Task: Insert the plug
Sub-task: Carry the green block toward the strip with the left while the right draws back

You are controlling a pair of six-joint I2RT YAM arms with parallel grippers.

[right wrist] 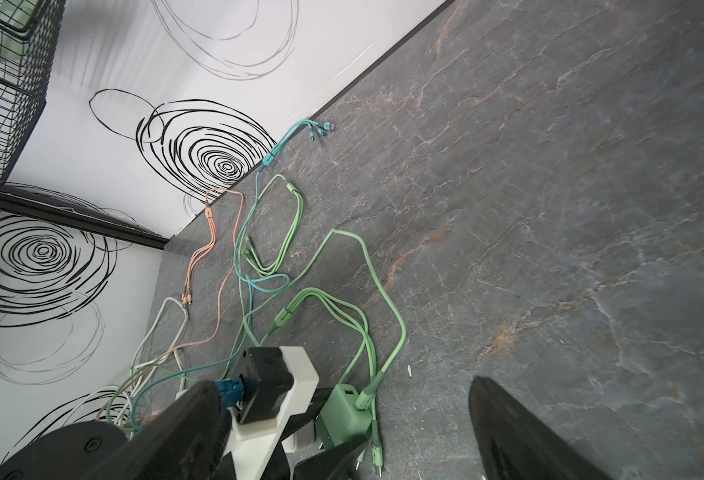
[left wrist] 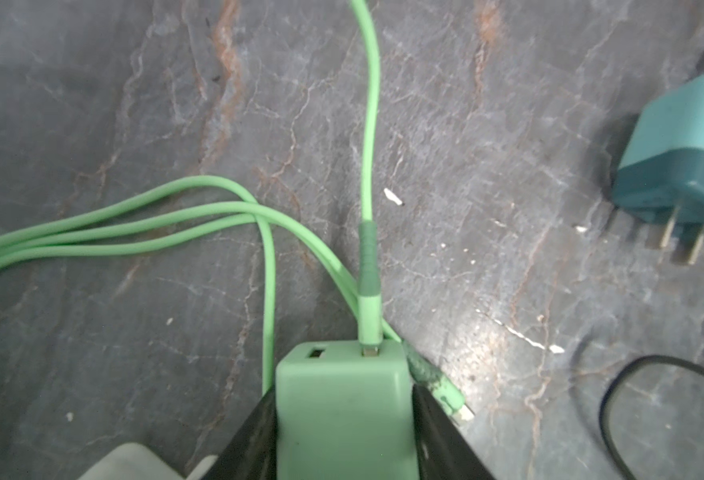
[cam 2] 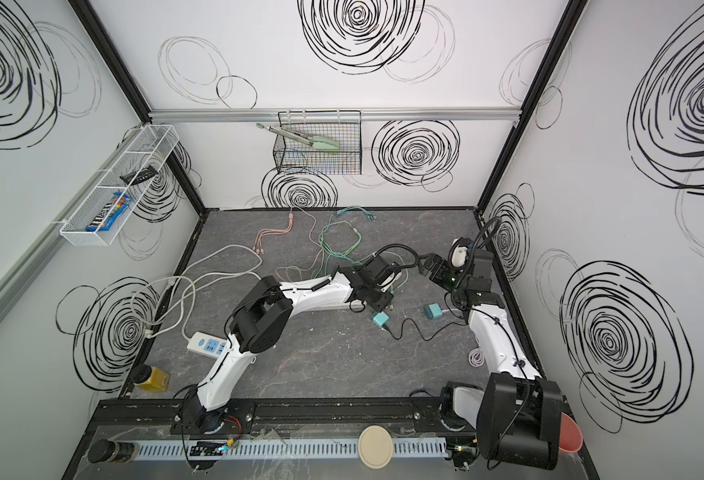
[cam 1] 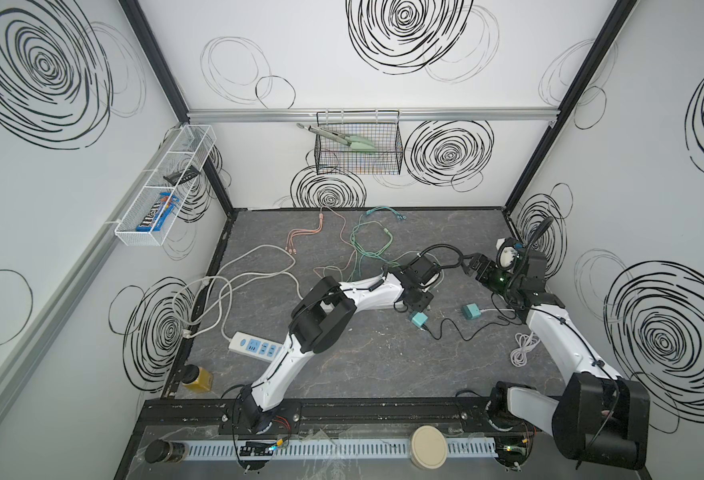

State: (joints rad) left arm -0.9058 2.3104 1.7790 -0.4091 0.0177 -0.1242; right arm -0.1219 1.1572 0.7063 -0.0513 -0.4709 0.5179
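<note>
Between the black fingers of the left gripper [left wrist: 344, 392] sits the pale green square plastic charger plug [left wrist: 344, 424]. In the left wrist view each finger lies flat against one side of it, so the jaws are closed on it. A light green rubbery cable [left wrist: 369, 124] is plugged into one of the two ports on the plug's front face. The plug sits low over the dark grey marbled tabletop [left wrist: 508, 124], right of its centre; whether it touches the surface cannot be told. A teal two-pronged adapter [left wrist: 682, 166] lies near on the tabletop, apart from the fingers, with a thin black cord [left wrist: 653, 374] curling beside it. The white power strip with blue sockets [cam 1: 254, 345] lies well apart from the plug, toward the left front. The right gripper [right wrist: 346, 386] hangs near the left one, jaws spread wide and holding nothing.
</note>
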